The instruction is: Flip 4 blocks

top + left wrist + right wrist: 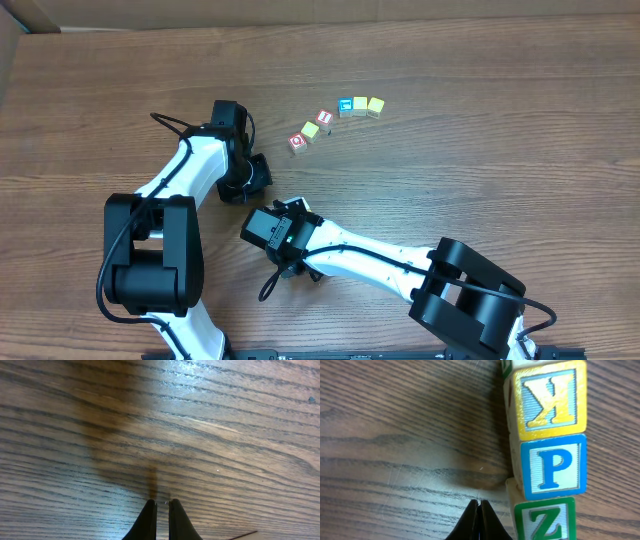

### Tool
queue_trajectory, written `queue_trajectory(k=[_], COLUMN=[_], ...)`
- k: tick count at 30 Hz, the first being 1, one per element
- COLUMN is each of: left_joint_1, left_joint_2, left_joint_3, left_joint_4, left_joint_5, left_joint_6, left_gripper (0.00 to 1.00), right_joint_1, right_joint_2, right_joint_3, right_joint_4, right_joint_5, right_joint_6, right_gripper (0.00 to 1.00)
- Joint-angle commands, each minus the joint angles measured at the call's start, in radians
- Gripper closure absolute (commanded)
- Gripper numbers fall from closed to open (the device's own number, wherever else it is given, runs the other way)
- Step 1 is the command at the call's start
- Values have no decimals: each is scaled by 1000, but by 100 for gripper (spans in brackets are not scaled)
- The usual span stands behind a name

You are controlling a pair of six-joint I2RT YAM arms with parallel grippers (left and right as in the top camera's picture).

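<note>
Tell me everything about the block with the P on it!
The P block is a wooden cube. The face we see has a blue border around a white square with thin lines, and a bold blue P that reads upright in the right wrist view. Its left side shows pale bare wood. It sits on the brown table in a row, touching the yellow K block on one side and the green Z block on the other. The shut right gripper is nearby, not touching it.
</note>
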Motion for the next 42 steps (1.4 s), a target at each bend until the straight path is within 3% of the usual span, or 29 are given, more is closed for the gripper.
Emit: queue_trajectory(k=[1,29,36,42], left_joint_1=[-6,-6,-7,-11], left_joint_2=[1,1,1,1], left_joint_3=[-4,-4,-4,-4], left_joint_4=[0,0,-3,9], left_joint_5=[7,8,13,85], left_joint_6=[-7,-6,2,45], left_gripper=[96,96,96,96], right_joint_1=[-3,-3,-6,-64], right_joint_2=[-6,-6,-8,-69], right_joint_3=[7,6,14,112], right_joint_4=[2,-19,4,-99], right_joint_5=[34,96,10,1], right_joint_6=[19,42,41,41], right_gripper=[96,96,96,96])
